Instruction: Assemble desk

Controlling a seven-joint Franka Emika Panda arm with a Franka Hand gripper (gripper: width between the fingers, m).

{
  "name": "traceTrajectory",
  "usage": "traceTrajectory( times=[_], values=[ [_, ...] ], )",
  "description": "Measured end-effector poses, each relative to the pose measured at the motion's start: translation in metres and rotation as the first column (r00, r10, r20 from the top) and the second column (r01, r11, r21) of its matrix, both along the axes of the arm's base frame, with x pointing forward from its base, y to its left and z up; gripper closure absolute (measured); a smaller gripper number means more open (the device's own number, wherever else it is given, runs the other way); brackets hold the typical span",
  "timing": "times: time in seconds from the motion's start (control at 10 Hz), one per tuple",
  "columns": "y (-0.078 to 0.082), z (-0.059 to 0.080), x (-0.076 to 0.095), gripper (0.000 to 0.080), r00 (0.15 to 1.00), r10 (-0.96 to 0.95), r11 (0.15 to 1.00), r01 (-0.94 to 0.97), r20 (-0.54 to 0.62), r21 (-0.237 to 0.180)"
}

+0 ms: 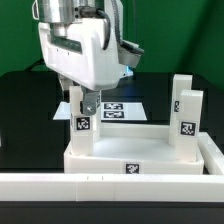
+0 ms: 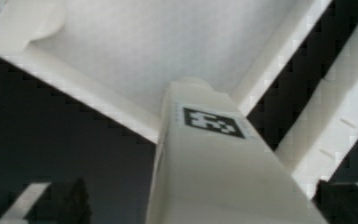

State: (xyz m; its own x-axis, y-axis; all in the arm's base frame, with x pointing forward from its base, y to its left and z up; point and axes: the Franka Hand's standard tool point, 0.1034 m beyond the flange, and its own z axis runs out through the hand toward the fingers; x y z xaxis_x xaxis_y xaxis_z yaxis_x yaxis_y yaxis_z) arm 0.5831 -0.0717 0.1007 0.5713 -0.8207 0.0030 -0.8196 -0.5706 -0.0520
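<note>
Seen from the exterior view, the desk top [image 1: 135, 158] lies upside down on a black table [image 1: 25, 100], its raised rim facing up, a small gap away from a long white rail [image 1: 110, 187] along the front edge, which could brace it while legs go in. Four legs stand upright in corner sockets: two [image 1: 84, 110] toward the exterior view's left, directly under the gripper [image 1: 86, 100], and two [image 1: 186, 112] toward the right. All parts look like smooth, matte white plastic, blocky and square-edged, each carrying a small black-and-white square tag. A flat marker board [image 1: 118, 108] lies behind the top. The gripper's fingers appear spread on either side of the front left leg, not pinching it, which suggests the leg is seated and let go. Next, the wrist view looks straight down that leg [image 2: 208, 150], a tall white post with a tag near its end, rising from the tray-like top [image 2: 140, 45]; dark fingertips [image 2: 37, 203] sit apart at the frame's edge, clear of the post.
</note>
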Motion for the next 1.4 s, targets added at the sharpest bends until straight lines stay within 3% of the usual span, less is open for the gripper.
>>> traceTrajectory(
  times=[0.4, 0.7, 0.9, 1.4],
  values=[
    [0.0018, 0.0004, 0.0012, 0.0150, 0.953, 0.302, 0.953, -0.302, 0.000, -0.024],
    [0.0045, -0.0003, 0.0015, 0.0150, 0.843, 0.537, 0.843, -0.537, 0.001, -0.034],
    [0.0084, 0.0006, 0.0019, 0.0150, 0.802, 0.597, 0.802, -0.597, -0.006, -0.039],
    [0.0062, 0.0006, 0.0012, 0.0150, 0.587, 0.808, 0.585, -0.809, -0.035, -0.057]
  ],
)
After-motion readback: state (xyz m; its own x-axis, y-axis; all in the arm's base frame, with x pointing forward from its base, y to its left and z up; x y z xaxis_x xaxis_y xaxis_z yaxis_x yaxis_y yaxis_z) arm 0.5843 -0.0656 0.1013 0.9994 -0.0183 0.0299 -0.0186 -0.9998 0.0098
